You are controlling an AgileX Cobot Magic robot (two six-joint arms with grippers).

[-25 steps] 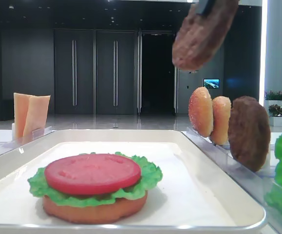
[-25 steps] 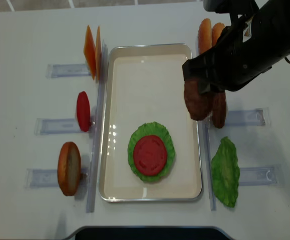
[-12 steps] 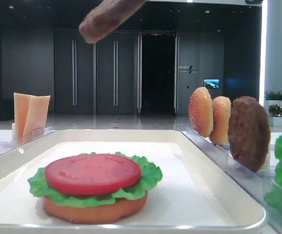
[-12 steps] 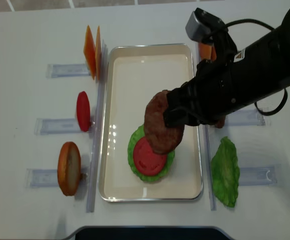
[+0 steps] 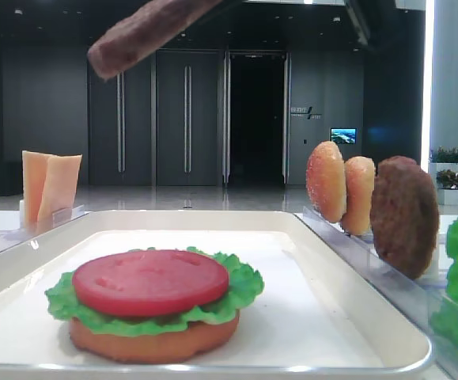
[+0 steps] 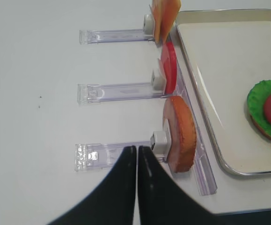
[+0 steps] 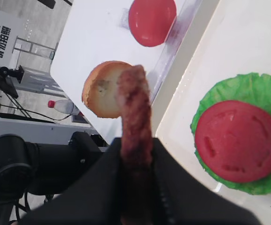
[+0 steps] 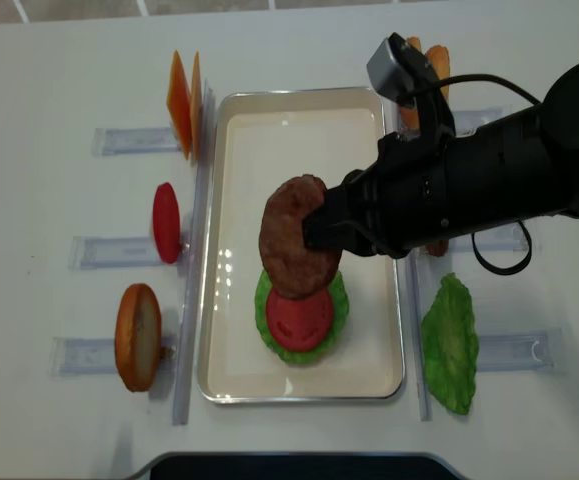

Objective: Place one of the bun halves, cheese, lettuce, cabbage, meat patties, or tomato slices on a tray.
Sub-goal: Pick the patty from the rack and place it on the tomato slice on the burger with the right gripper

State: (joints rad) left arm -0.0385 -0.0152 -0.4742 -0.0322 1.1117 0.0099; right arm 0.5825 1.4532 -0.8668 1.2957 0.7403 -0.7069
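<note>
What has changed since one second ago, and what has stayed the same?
The right gripper, shut on a meat patty, carried it leftward from beside the right rack to above the tomato slice on the tray. The stack, the racks and the left gripper stayed unchanged.

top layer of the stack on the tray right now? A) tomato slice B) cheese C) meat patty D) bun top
A: the tomato slice lies uncovered on the lettuce in the tray; the meat patty is up in the right gripper, clear of the stack in the low front view.
</note>
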